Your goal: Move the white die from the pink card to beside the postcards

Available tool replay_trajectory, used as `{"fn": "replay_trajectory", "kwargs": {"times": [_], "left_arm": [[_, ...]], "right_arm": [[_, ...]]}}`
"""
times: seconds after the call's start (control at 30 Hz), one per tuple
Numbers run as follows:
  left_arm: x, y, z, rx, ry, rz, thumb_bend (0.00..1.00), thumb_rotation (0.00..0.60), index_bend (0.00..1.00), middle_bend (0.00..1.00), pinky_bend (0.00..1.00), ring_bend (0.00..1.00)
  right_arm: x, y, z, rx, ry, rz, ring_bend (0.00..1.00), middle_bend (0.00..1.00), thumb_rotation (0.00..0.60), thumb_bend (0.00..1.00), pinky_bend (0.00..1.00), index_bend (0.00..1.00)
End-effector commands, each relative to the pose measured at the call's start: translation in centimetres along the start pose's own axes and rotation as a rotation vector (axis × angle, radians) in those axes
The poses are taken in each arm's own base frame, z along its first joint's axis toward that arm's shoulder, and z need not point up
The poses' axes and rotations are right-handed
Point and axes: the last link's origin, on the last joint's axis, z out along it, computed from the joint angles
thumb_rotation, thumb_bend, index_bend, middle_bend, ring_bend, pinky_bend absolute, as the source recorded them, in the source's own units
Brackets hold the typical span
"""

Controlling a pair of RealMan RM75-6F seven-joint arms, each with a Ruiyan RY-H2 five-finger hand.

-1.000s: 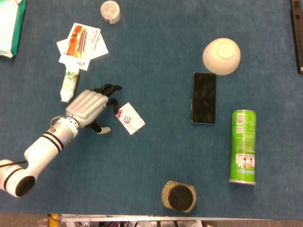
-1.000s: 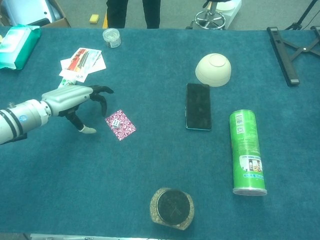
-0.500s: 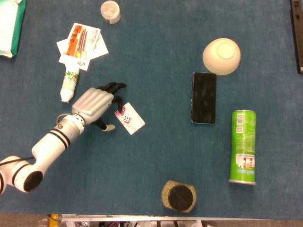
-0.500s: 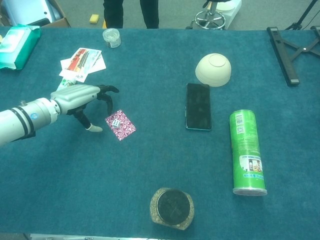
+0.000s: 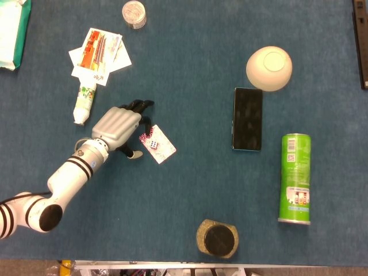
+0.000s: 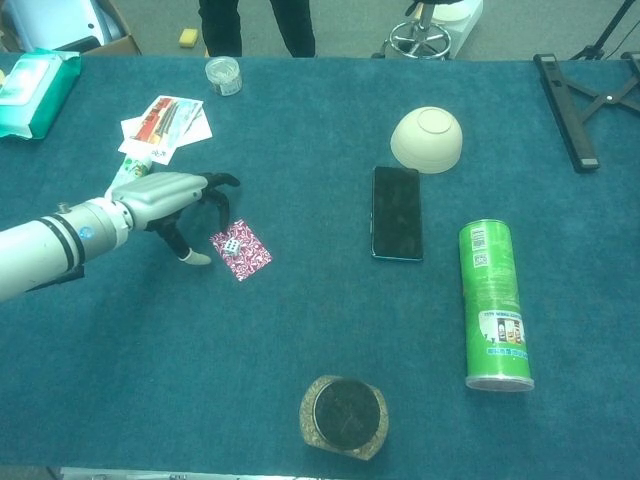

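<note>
The white die (image 5: 153,144) (image 6: 231,245) sits on the pink patterned card (image 5: 163,147) (image 6: 248,254) left of the table's middle. My left hand (image 5: 119,126) (image 6: 165,193) hovers just left of the card, fingers spread and curved down, holding nothing; its fingertips (image 5: 145,121) are close to the die, though contact cannot be told. The postcards (image 5: 99,54) (image 6: 163,123) lie fanned at the far left. My right hand is in neither view.
A small white bottle (image 5: 84,102) lies between the postcards and my hand. A clear lidded jar (image 5: 134,14), upturned cream bowl (image 5: 269,68), black phone (image 5: 248,118), lying green can (image 5: 295,178), round dark-lidded container (image 5: 217,238) and a wipes pack (image 5: 11,34) are about.
My left hand has crept to the right, towards the pink card and die, its thumb now close to the card's left edge. The die has not moved.
</note>
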Motion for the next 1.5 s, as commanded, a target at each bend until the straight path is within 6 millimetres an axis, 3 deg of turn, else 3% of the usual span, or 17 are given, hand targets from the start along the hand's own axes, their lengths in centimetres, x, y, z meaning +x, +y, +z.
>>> {"fn": "replay_trajectory", "kwargs": {"times": [0.03, 0.67, 1.5], "left_arm": [[-0.1, 0.3, 0.2, 0.005, -0.002, -0.006, 0.17, 0.6, 0.45, 0.05, 0.2, 0.04], [-0.1, 3.1, 1.5, 0.012, 0.003, 0.009, 0.17, 0.6, 0.48, 0.05, 0.19, 0.04], [-0.2, 2.6, 1.8, 0.047, -0.009, 0.027, 0.17, 0.6, 0.56, 0.05, 0.18, 0.04]], "right_arm": [[0.0, 0.1, 0.0, -0.004, 0.001, 0.0, 0.43, 0.41, 0.6, 0.0, 0.57, 0.55], [0.4, 0.5, -0.3, -0.013, 0.014, 0.005, 0.43, 0.41, 0.6, 0.0, 0.57, 0.55], [0.6, 1.1, -0.7, -0.034, 0.02, 0.007, 0.43, 0.41, 0.6, 0.0, 0.57, 0.55]]}}
